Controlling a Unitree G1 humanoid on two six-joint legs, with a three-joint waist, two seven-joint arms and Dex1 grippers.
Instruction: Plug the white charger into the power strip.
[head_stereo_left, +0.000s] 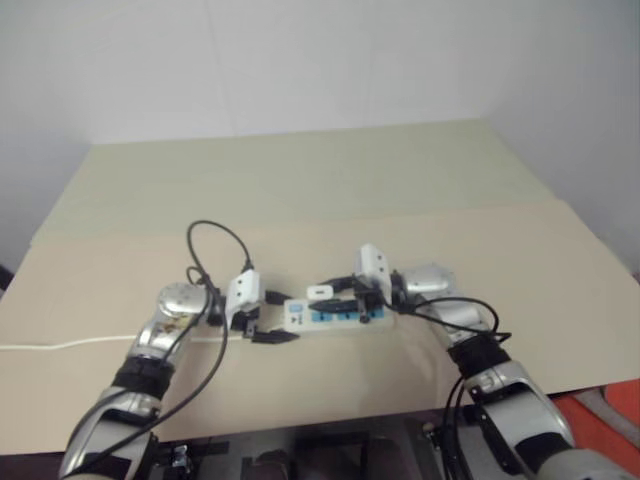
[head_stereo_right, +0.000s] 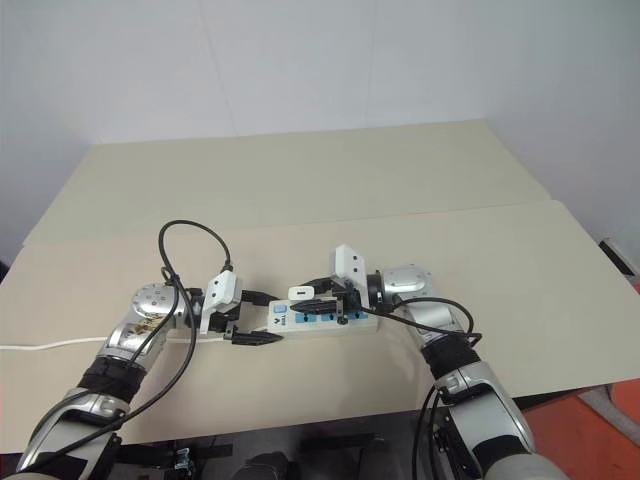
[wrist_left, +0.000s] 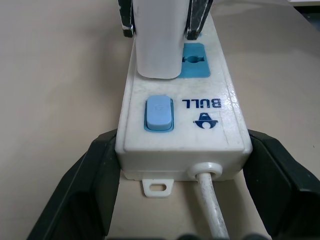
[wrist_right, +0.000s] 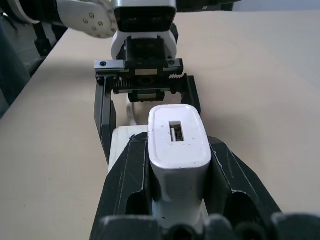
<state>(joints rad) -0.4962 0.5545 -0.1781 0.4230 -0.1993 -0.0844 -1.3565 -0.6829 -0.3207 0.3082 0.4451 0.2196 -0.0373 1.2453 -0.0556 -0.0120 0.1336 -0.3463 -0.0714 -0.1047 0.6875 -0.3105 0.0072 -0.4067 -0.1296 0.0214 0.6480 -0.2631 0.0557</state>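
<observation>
White charger (wrist_right: 177, 145) sits clenched in the right tool (wrist_right: 176, 165) over the socket nearest the switch; left tool (wrist_left: 182, 185) clamps the power strip (wrist_left: 185, 120) on the tabletop (head_stereo_left: 300, 190). Misaligned prongs could jam if pressed tilted.

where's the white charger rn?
In the head views, mid-table: the white charger is clamped in the right pincer, over the power strip's socket beside the switch end, which the left pincer grips.

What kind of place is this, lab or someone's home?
Most likely a lab or test bench, though I can't be sure: a bare beige table against a plain white wall, nothing household around, and a single power strip laid out with a white charger as the work piece.
</observation>
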